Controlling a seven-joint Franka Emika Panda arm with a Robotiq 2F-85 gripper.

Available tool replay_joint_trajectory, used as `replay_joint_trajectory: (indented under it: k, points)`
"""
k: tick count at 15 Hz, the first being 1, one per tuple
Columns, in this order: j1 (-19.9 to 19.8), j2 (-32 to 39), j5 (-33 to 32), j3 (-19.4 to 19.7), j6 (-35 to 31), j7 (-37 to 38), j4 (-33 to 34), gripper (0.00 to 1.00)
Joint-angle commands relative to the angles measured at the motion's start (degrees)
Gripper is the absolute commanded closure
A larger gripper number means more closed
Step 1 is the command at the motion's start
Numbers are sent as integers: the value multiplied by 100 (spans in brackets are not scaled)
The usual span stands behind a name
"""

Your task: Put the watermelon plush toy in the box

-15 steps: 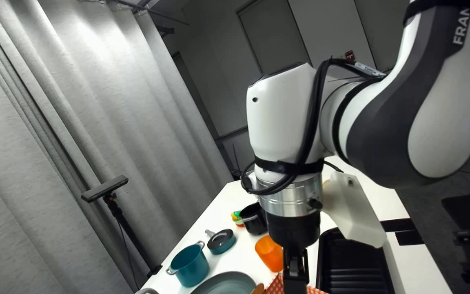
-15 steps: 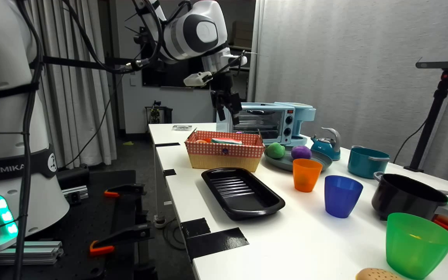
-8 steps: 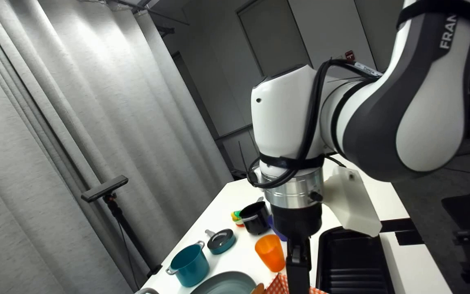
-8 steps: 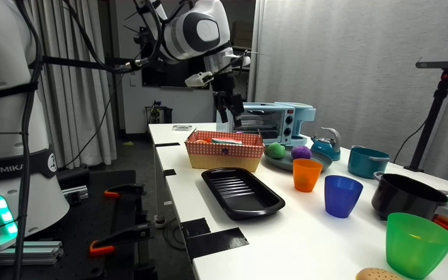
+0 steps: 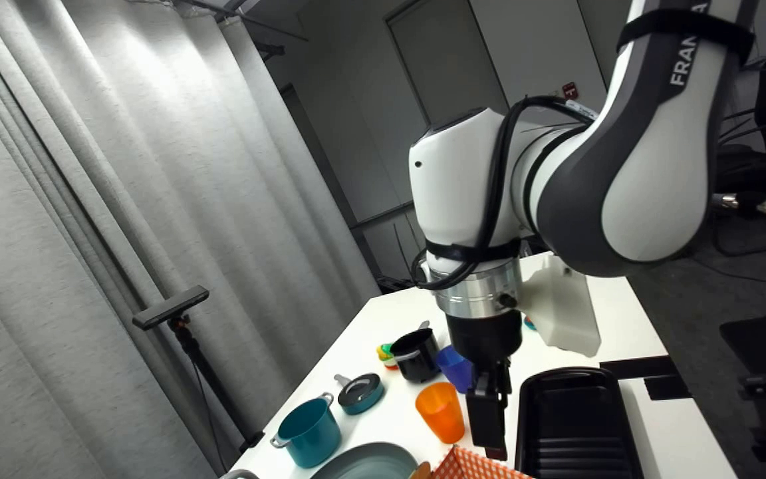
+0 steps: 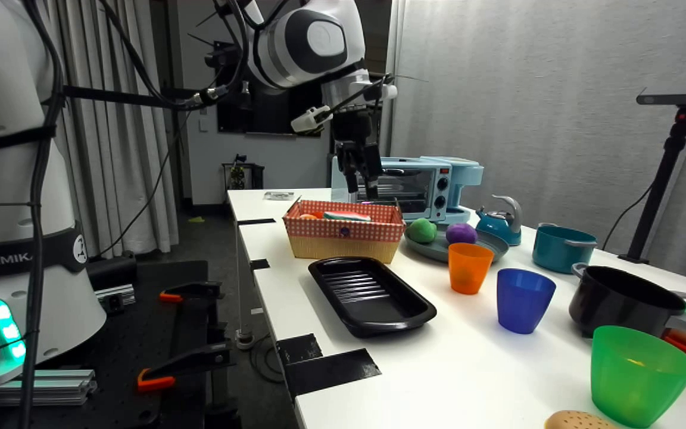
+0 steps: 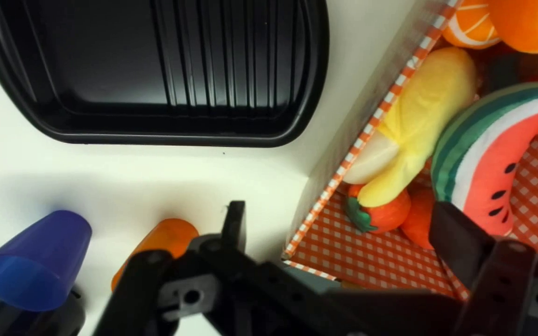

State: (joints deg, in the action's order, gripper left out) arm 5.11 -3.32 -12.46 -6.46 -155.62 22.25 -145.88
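Widely spread tool [image 7: 343, 221] above box [image 6: 343, 243], watermelon plush toy [image 7: 495, 161] inside, table strip [image 7: 350, 70] between rim [image 7: 378, 114] and tray [image 7: 110, 70].

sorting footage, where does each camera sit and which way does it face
An exterior view: beside the base, facing along the table; base, arm, gripper show.
An exterior view: past the basket, tilted, facing back over the table; arm, gripper show.
Wrist view: on the arm, facing down at basket and tray; gripper shows.
Both exterior views share the orange cup.
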Motion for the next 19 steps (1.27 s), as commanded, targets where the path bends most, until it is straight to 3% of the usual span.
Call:
replay_joint_trajectory:
  k: [1, 19]
  points:
    - [-105, -285, 61, 32, 191, 80, -149, 0]
    - [-169, -215, 26, -4, 242, 22, -88, 0]
